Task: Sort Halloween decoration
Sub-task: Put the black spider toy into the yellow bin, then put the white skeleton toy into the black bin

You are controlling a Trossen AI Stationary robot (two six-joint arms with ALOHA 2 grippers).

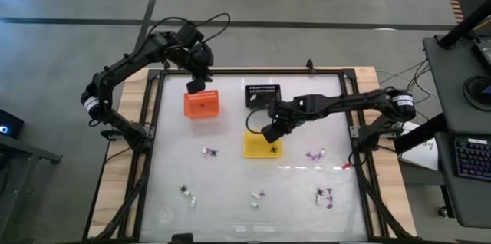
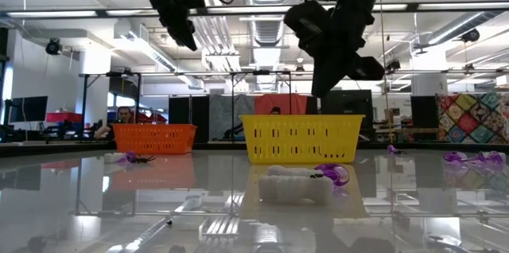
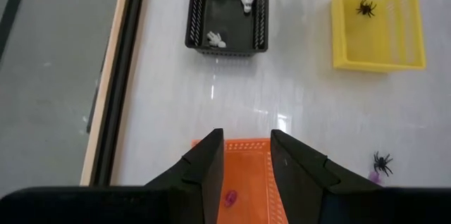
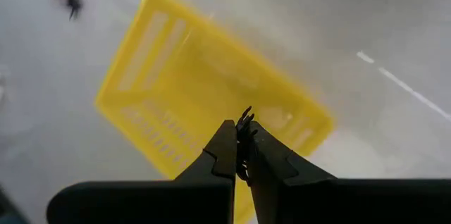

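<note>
Glossy white table (image 1: 230, 198); right end effector (image 4: 242, 141) clamped on black spider (image 4: 244, 120), left end effector (image 3: 246, 155) partly open.

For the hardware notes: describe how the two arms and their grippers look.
Both arms are dark, jointed and slender, with a white band near each base and black cables looping along them. The left gripper has two black, wedge-shaped fingers; the right gripper has the same.

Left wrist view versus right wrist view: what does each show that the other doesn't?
Only the left wrist view shows the black basket with white pieces, the orange basket below the open left gripper, and a spider already in the yellow basket. Only the right wrist view shows the right gripper shut on a black spider. Both show the yellow basket.
</note>
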